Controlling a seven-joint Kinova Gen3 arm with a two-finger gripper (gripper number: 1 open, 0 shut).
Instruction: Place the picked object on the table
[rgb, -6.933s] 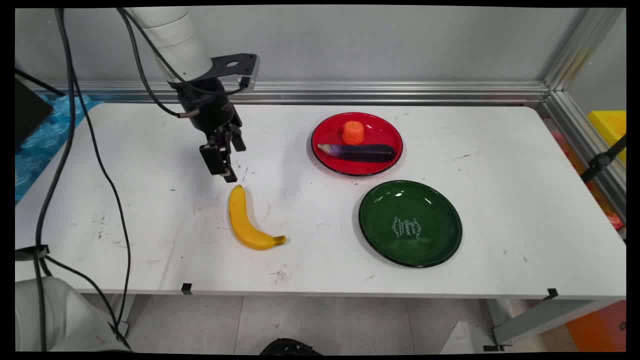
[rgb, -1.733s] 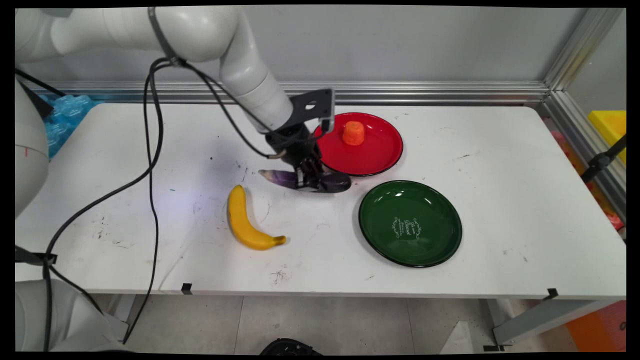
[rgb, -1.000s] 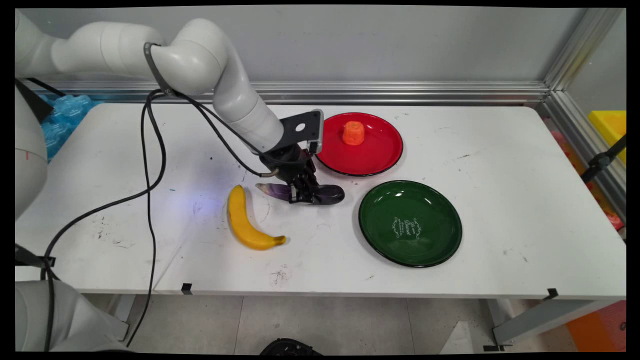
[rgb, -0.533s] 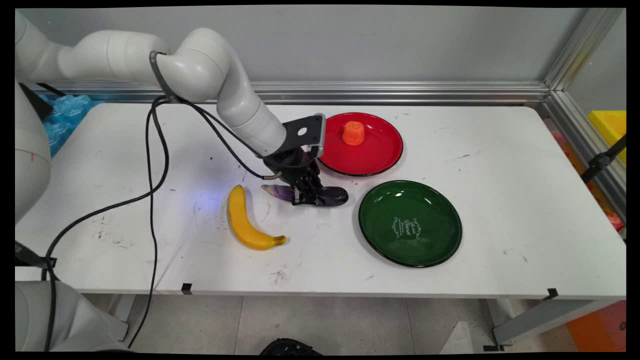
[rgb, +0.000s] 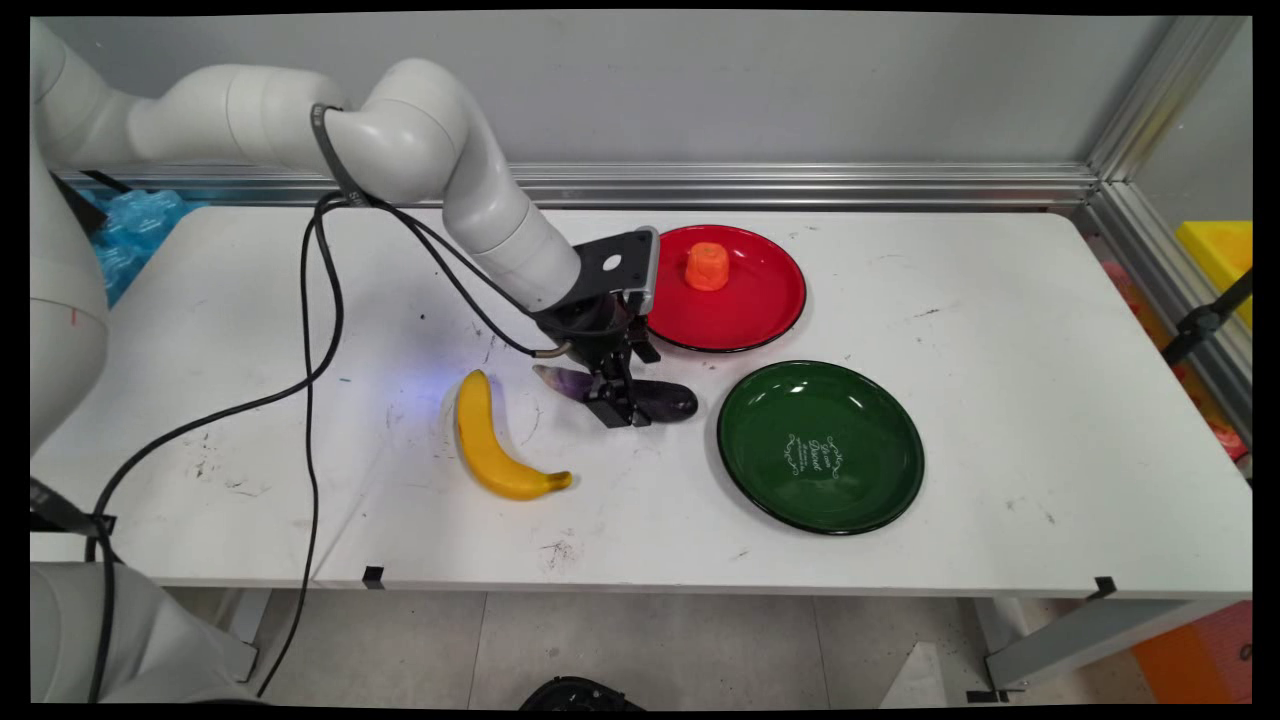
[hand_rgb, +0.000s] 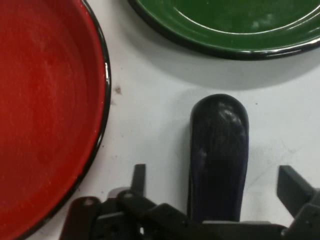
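Your gripper (rgb: 620, 405) stands spread apart over the eggplant (rgb: 655, 397), which lies on the table (rgb: 1000, 400) at frame centre, between the red plate (rgb: 760, 310) and banana (rgb: 487, 440). It looks released, though contact is unclear; you need a straight lift clear.

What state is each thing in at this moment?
tool: open, fingers either side of the eggplant
eggplant: lying on the table, between the two plates and the banana
banana: lying flat, untouched
red plate: holds only the orange piece
orange piece: upright on the red plate
green plate: empty
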